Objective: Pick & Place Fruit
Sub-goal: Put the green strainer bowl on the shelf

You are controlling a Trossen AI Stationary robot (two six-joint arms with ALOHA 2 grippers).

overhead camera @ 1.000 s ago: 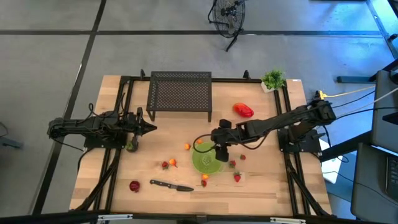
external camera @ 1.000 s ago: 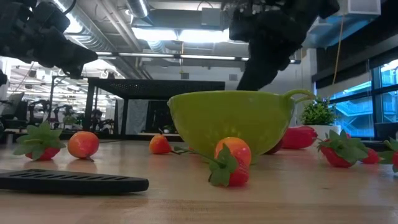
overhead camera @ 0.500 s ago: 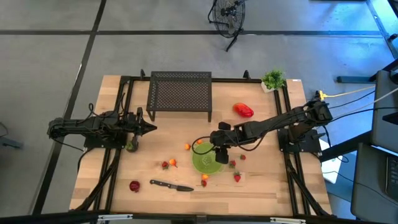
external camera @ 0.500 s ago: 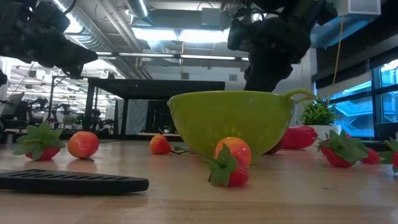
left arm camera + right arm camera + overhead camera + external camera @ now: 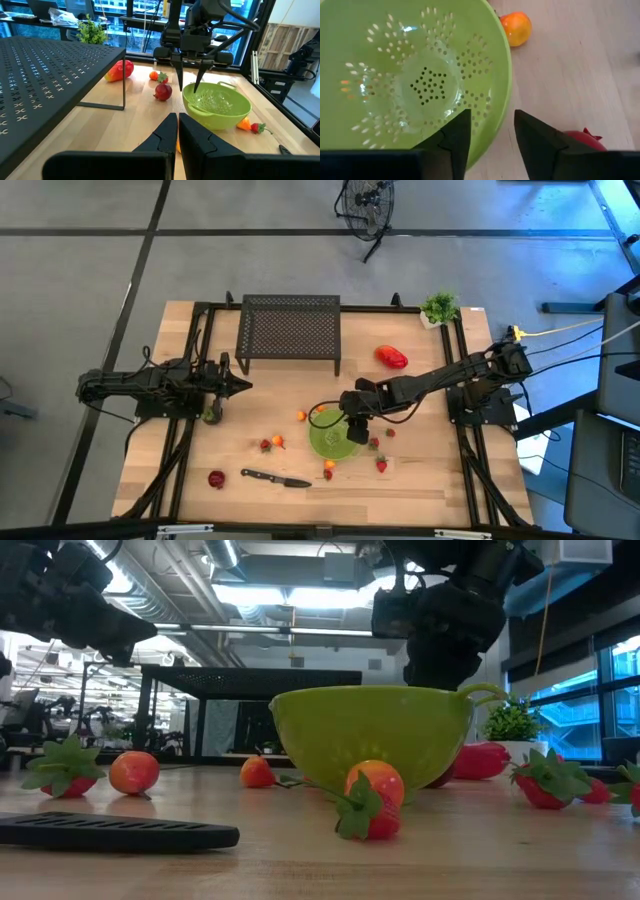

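The lime-green bowl [image 5: 330, 436] stands on the table's middle, with nothing in it in the right wrist view. My right gripper [image 5: 492, 137] points down at its right rim, open. One finger [image 5: 454, 136] is over the inside and the other finger [image 5: 536, 134] is outside the rim [image 5: 501, 125]. Fruit lies around the bowl: an orange piece [image 5: 516, 27], a red one [image 5: 582, 141], strawberries [image 5: 266, 445] and a bigger red oblong [image 5: 391, 358]. My left gripper [image 5: 243, 386] rests shut at the table's left, beside a dark green fruit [image 5: 211, 417].
A black-handled knife [image 5: 275, 478] lies near the front edge, left of the bowl. A black perforated rack [image 5: 290, 330] stands at the back and a small potted plant [image 5: 439, 308] at the back right corner. Bare wood lies between the rack and the bowl.
My right gripper has tipped a little steeper and rolled slightly while staying over the bowl's right rim. The bowl and the fruit have kept their places.
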